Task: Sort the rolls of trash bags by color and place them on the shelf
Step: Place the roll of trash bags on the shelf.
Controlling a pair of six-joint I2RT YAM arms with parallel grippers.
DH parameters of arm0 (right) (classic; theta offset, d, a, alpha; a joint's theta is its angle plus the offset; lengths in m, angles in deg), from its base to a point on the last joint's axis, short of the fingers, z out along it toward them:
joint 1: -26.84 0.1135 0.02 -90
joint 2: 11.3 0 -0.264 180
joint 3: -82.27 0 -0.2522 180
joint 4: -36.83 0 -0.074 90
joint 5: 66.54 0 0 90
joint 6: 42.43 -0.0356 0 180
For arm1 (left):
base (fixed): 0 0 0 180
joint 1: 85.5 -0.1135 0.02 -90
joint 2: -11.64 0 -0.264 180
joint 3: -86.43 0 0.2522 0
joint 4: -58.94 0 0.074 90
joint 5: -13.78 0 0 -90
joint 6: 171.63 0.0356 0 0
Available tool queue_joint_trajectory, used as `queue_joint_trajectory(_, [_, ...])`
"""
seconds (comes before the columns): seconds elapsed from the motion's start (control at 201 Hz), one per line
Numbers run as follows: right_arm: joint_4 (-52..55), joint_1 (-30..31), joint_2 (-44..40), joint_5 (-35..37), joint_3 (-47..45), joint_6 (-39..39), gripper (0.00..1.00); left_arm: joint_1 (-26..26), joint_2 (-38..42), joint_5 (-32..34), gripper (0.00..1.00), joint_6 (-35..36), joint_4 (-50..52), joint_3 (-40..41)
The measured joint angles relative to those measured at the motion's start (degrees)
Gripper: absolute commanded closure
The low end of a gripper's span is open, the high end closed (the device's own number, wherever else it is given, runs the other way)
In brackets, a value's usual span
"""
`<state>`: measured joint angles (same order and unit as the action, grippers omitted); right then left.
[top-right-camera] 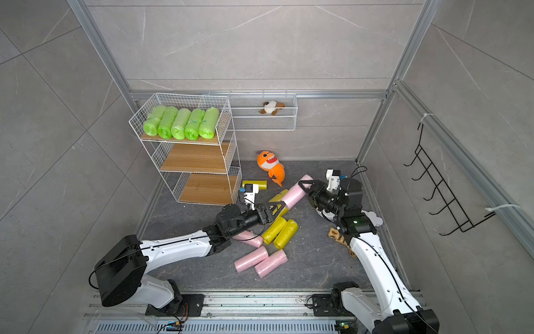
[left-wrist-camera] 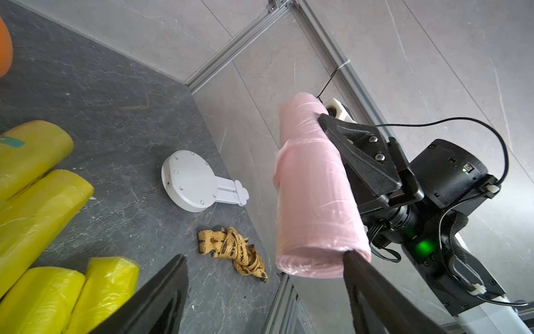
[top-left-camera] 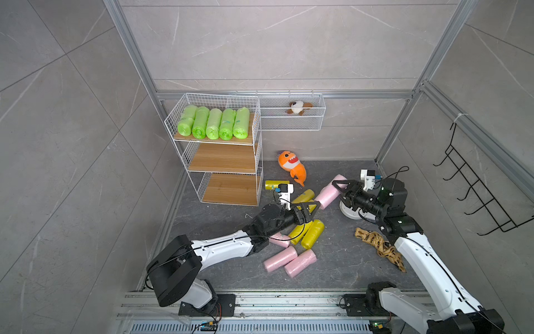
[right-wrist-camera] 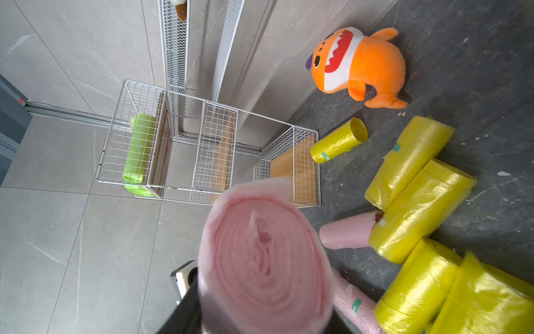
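My right gripper [top-left-camera: 337,185] is shut on a pale pink roll [top-left-camera: 328,193], held slanted above the floor; its end fills the right wrist view [right-wrist-camera: 263,260]. My left gripper [top-left-camera: 315,206] is open at the roll's lower end, one fingertip [left-wrist-camera: 351,260] against the rim, the other finger well clear of it. Several lime green rolls [top-left-camera: 213,123] lie side by side on the top tier of the shelf [top-left-camera: 222,157]; its two lower boards are bare. Several yellow rolls [top-left-camera: 312,234] and three pink rolls [top-left-camera: 280,258] lie on the floor.
An orange plush shark [top-left-camera: 291,166] lies right of the shelf. A white wire basket [top-left-camera: 291,124] on the wall holds a small plush. A white round disc [top-left-camera: 351,212] and a patterned yellow cloth [top-left-camera: 378,247] lie by the right arm. A black hook rack [top-left-camera: 476,196] hangs on the right wall.
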<state>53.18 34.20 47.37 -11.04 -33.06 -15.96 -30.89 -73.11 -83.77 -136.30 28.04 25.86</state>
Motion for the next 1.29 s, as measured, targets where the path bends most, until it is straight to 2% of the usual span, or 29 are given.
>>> queue_joint_trajectory(0.209, [-0.63, 0.48, 0.0, 0.61, -0.04, -0.13, 0.56, 0.0, 0.5, 0.44, 0.14, -0.28, 0.2, -0.07])
queue_joint_trajectory(0.518, [-0.5, 1.73, 0.39, 0.0, -0.52, 0.02, 0.56, 0.07, 5.46, 1.84, 0.14, -0.22, -1.05, 2.67])
queue_joint_trajectory(0.916, [-0.92, 4.7, 0.85, 0.07, -0.57, -0.61, 0.56, 0.15, 1.49, 0.59, 0.14, -0.24, -1.6, -1.46])
queue_joint_trajectory(1.294, [-3.41, 6.14, 0.83, 1.38, -0.9, -2.58, 0.58, 1.18, -2.08, -0.04, 0.28, -2.84, -2.45, -3.17])
